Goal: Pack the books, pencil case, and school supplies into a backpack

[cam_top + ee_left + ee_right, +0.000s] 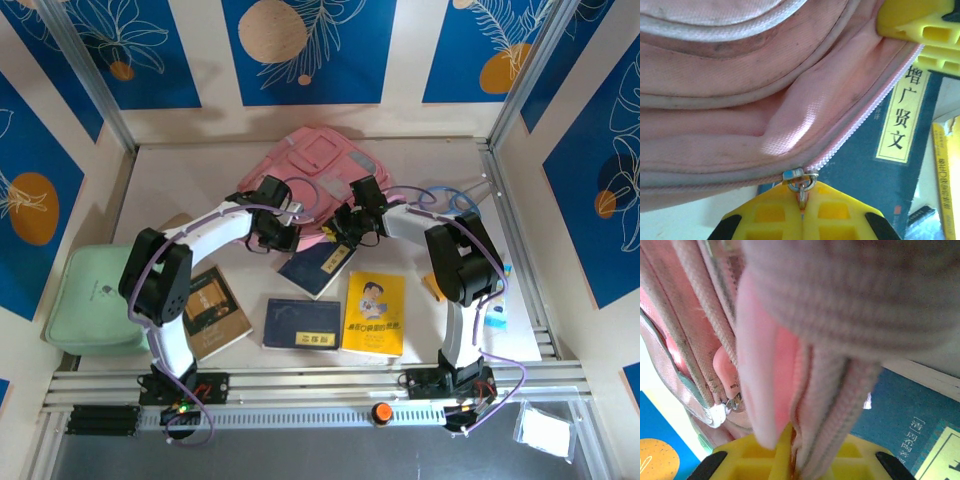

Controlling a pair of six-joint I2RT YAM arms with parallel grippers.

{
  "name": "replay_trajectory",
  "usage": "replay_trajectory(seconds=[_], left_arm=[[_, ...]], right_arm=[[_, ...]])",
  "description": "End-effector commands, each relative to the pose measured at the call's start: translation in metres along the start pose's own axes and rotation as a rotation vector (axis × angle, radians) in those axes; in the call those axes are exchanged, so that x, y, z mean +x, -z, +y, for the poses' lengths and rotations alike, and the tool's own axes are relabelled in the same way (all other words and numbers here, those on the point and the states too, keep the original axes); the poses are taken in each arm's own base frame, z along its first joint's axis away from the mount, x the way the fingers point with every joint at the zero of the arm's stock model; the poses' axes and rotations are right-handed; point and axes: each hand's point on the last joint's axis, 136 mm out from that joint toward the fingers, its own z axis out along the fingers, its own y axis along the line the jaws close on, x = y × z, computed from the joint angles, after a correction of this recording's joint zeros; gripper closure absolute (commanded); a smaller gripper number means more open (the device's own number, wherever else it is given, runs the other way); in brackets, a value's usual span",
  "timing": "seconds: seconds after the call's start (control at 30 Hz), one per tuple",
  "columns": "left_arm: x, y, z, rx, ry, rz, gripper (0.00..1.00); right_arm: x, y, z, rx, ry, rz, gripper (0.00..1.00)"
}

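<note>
Left wrist view is showing the left claw (801, 202) clamping the zipper pull (801, 184); right wrist is showing the right claw (794, 457) pinching the backpack (770, 365) edge. Top external is showing it lying upper centre on the white worktop (440, 170), with blue leaf-print walls (300, 50) surrounding.

Pink fabric backpack (318, 160) flat at 12 o'clock. Thin brown book (215, 310), navy book (302, 325), yellow book (375, 313) at 6 o'clock; second navy book (318, 268) centre.

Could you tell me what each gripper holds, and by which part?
Left gripper pinches the backpack by its zipper pull; right gripper clamps its fabric edge.
</note>
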Motion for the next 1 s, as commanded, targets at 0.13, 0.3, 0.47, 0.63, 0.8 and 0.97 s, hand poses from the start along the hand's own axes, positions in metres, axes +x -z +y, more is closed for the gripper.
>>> replay_trajectory(seconds=[0.13, 0.3, 0.47, 0.63, 0.8, 0.97], left_arm=[[0.020, 0.032, 0.044, -0.133, 0.012, 0.043, 1.00], [0.021, 0.040, 0.074, -0.172, 0.074, 0.041, 1.00], [0.020, 0.041, 0.095, -0.198, 0.130, 0.039, 1.00], [0.022, 0.034, 0.101, -0.180, 0.168, 0.072, 1.00], [0.031, 0.040, 0.089, -0.126, 0.174, 0.076, 1.00], [0.047, 0.051, 0.067, -0.051, 0.176, 0.074, 1.00]], right_arm=[[-0.017, 0.020, 0.000, 0.032, 0.091, -0.117, 0.87], [-0.020, 0.024, 0.001, 0.034, 0.119, -0.138, 0.87], [-0.019, 0.021, 0.007, 0.019, 0.159, -0.132, 0.87], [-0.017, 0.018, 0.010, 0.017, 0.195, -0.114, 0.87], [-0.015, 0.014, 0.023, -0.012, 0.258, -0.080, 0.87], [-0.018, 0.007, 0.038, -0.031, 0.324, -0.073, 0.87]])
